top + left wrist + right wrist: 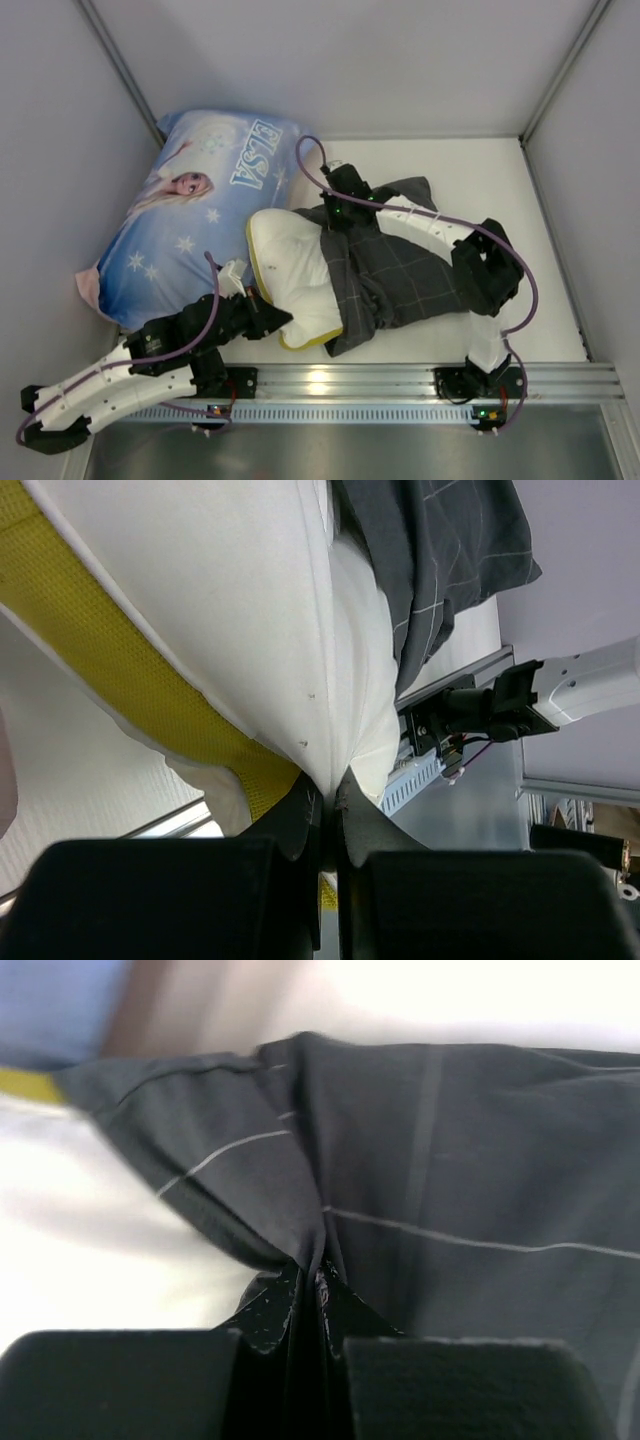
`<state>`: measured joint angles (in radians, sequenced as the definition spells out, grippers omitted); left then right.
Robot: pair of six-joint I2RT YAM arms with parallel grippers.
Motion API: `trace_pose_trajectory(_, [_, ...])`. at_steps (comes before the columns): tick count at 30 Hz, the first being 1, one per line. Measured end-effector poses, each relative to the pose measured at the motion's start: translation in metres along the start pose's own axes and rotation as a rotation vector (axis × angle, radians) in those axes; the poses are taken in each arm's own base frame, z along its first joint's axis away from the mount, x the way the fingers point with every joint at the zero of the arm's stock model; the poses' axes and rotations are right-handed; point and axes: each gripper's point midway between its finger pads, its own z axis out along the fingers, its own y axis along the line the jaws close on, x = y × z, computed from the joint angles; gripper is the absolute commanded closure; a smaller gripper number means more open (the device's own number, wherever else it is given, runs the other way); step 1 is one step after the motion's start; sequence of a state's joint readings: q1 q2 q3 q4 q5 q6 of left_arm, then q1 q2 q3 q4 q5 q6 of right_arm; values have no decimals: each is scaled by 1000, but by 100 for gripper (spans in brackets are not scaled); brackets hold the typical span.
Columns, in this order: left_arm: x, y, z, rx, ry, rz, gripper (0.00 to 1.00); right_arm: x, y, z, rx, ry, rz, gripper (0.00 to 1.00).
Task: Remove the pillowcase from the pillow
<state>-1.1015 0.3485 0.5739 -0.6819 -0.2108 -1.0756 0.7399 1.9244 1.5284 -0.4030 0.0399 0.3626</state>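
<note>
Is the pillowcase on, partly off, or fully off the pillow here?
Partly off: the pillowcase is bunched over the right end of the pillow, whose left half lies bare.

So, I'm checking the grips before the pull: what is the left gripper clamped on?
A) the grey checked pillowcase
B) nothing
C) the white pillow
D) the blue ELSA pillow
C: in the left wrist view the left gripper pinches white fabric of the pillow beside its yellow piping.
</note>
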Motion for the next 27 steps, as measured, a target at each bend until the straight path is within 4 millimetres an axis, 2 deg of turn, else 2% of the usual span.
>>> trace_pose_trajectory(4, [-1,-1,-1,5,-8,-2,100,9,-50,-2,133,9,48,100])
trace_pose_trajectory(5, [-2,-1,-2,7,-10,-2,100,9,-67,-6,171,8,70,100])
trace_pose_trajectory(10, [-3,0,-1,2,-18,-2,100,3,-155,-39,342,-26,206,100])
trace_pose_trajectory(11, [-4,0,-1,1,-19,-2,100,2,-167,-47,369,-32,223,100])
trace_pose_trajectory(13, [-3,1,0,-6,-15,0,100,2,-174,-57,381,-35,236,100])
trace_pose_trajectory(14, [-2,2,1,-11,-13,1,100,1,-172,-60,371,-37,233,91])
trace_pose_trajectory(16, [-1,3,3,-23,-6,3,100,-4,-160,-65,328,-48,217,61])
trace_pose_trajectory(17, [0,4,5,-31,-2,6,100,-5,-150,-66,298,-50,194,35])
trace_pose_trajectory(19, [1,5,7,-48,8,11,100,-8,-131,-73,248,-62,156,1])
trace_pose_trajectory(21, [1,4,9,-69,18,21,100,-7,-107,-85,201,-78,107,1])
trace_pose_trajectory(23, [-3,-2,11,-83,20,38,100,0,-71,-104,132,-101,45,1])
trace_pose_trajectory(26, [-12,-11,15,-105,11,75,100,20,-24,-145,12,-144,-26,1])
trace_pose_trajectory(27, [-15,-12,17,-118,8,87,100,27,-15,-157,-18,-153,-37,1])
